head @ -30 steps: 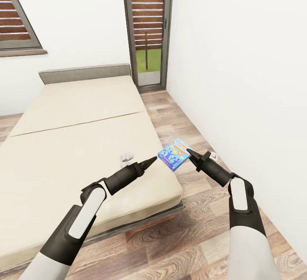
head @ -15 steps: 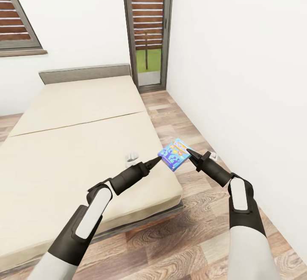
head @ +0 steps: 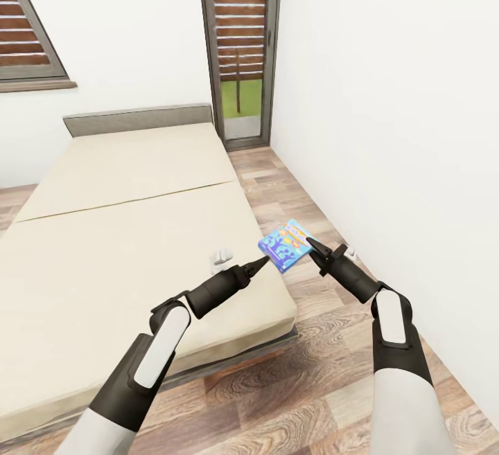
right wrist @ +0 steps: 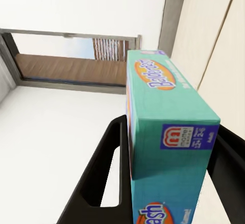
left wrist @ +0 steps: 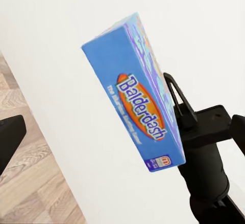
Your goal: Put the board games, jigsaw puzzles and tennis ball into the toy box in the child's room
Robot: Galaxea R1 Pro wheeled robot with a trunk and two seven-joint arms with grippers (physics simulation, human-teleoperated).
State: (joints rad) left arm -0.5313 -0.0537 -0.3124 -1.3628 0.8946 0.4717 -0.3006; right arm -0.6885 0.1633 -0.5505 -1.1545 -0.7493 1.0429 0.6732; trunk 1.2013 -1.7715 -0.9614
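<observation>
The blue board game (head: 285, 248) is held clamped in the right gripper (head: 313, 247) jaws just beyond the bed (head: 125, 233) corner, while the left gripper (head: 260, 263) jaws are seen wide open beside it, so carrying it to the toy box is judged to be next.

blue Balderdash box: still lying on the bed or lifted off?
Lifted off. The blue Balderdash box is tilted in the air past the bed's corner, clamped between the right pincer's fingers; the left pincer points at it.
</observation>
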